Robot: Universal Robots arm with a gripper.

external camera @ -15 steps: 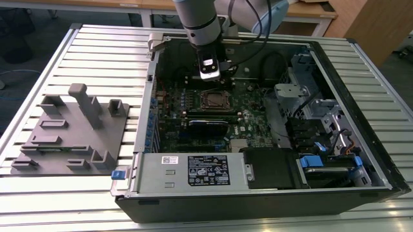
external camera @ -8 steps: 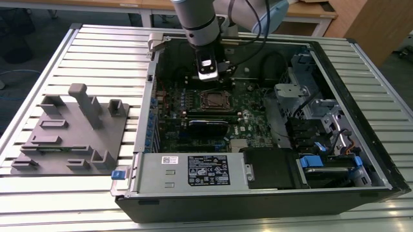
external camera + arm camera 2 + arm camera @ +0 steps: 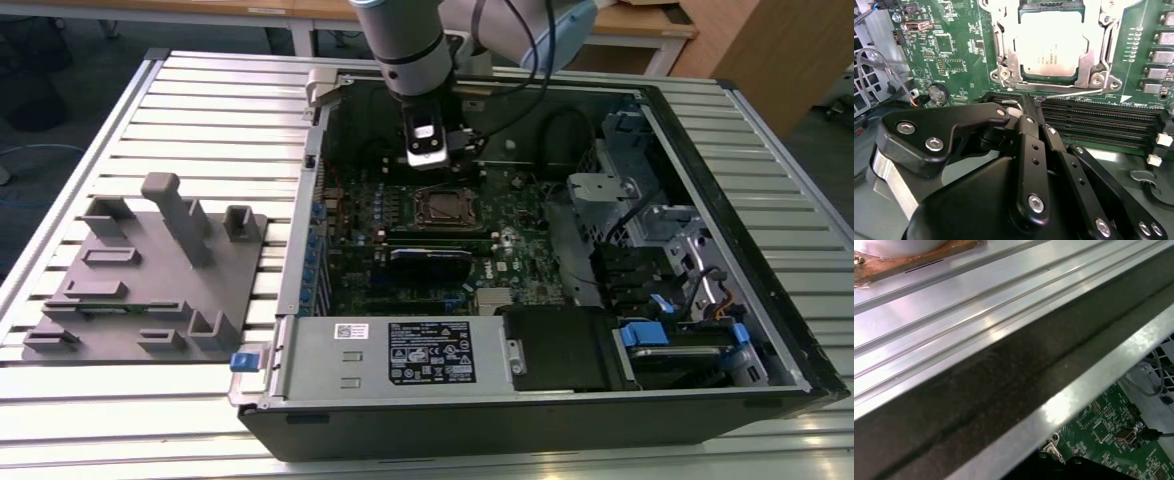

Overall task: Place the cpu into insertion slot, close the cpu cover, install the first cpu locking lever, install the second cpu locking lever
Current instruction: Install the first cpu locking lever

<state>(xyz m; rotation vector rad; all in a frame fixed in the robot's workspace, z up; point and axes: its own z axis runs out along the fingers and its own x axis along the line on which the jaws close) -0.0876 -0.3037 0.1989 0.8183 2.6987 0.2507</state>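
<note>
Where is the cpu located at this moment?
In the second wrist view, the cpu sits flat inside the window of the cpu cover, on the green circuit board, beside the long black memory slots.

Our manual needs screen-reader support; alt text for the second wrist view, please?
The cpu lies in the insertion slot under the closed cpu cover. The black tool points at the end of a thin metal lever beside it.

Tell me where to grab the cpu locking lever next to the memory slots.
Pinch the locking lever across its straight wire span, coming from the memory slots' side. It is a thin rod lying along the cpu cover's edge, whose frame likely blocks the other side.
</note>
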